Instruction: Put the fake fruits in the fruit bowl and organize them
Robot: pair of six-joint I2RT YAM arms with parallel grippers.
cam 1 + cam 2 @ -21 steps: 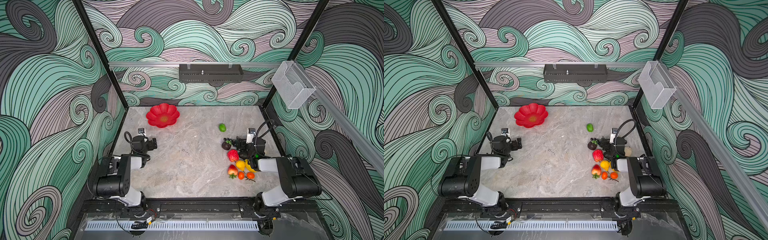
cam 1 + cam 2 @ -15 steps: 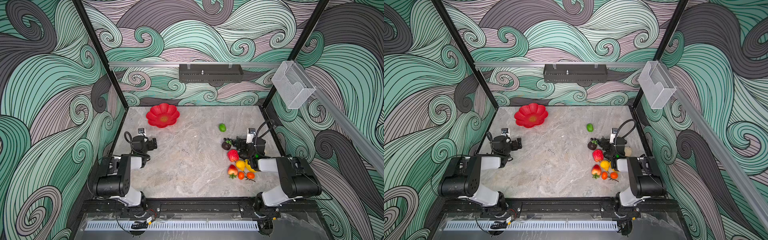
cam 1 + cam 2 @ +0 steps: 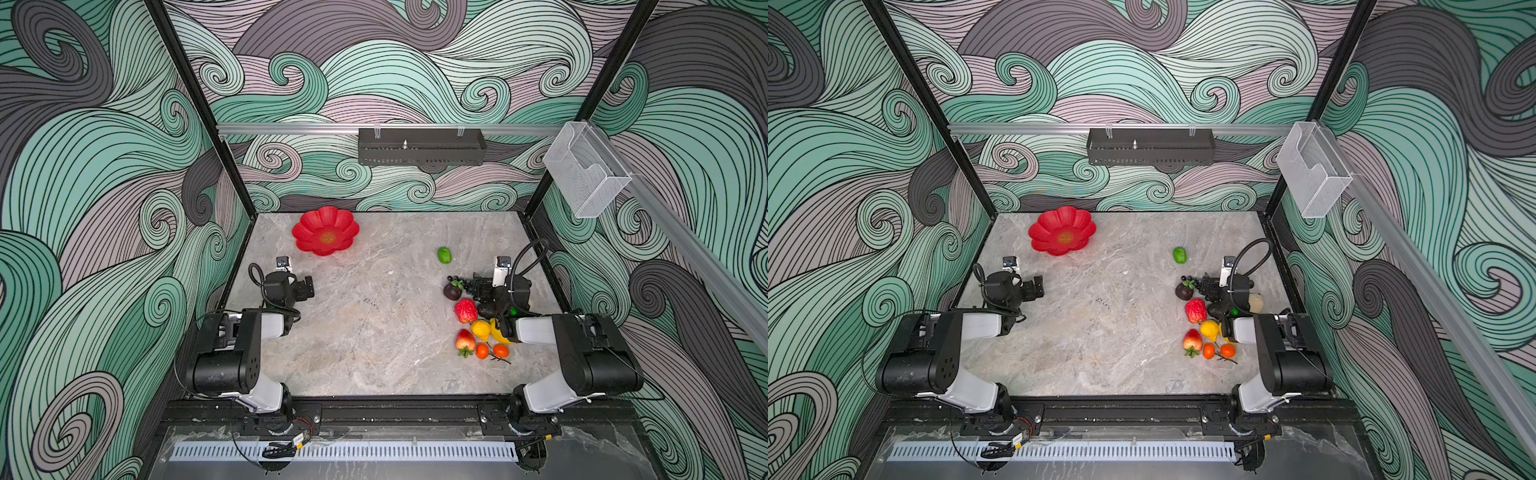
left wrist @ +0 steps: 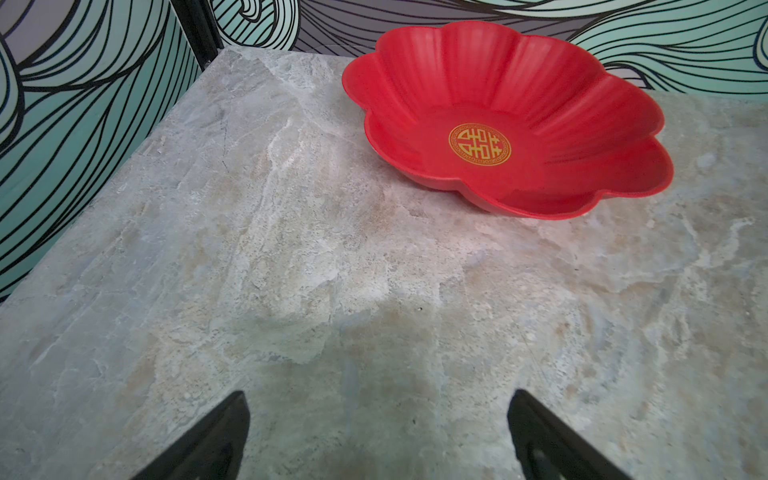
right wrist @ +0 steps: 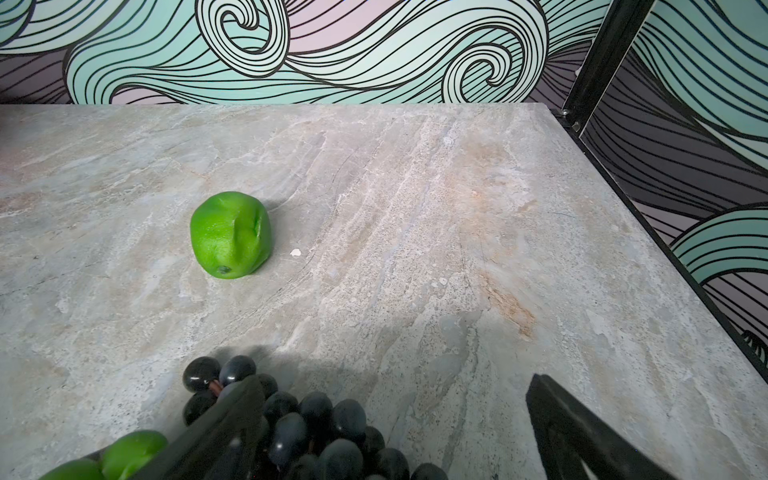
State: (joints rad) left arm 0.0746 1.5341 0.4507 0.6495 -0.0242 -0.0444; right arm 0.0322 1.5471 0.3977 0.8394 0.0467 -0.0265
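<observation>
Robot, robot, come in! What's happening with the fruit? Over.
Left hand open, facing the empty fruit bowl. Right hand open, at the grapes. Fruits all on the table, lime apart. Nothing blocking the bowl.

From my end the fruit bowl (image 4: 540,83) looked like smooth red plastic, the tabletop (image 4: 291,270) matt veined stone, grapes (image 5: 316,415) glossy.

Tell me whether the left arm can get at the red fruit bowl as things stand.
Probably yes. The left hand is open, holds nothing, and only bare table lies between it and the fruit bowl, which sits empty just beyond it.
</observation>
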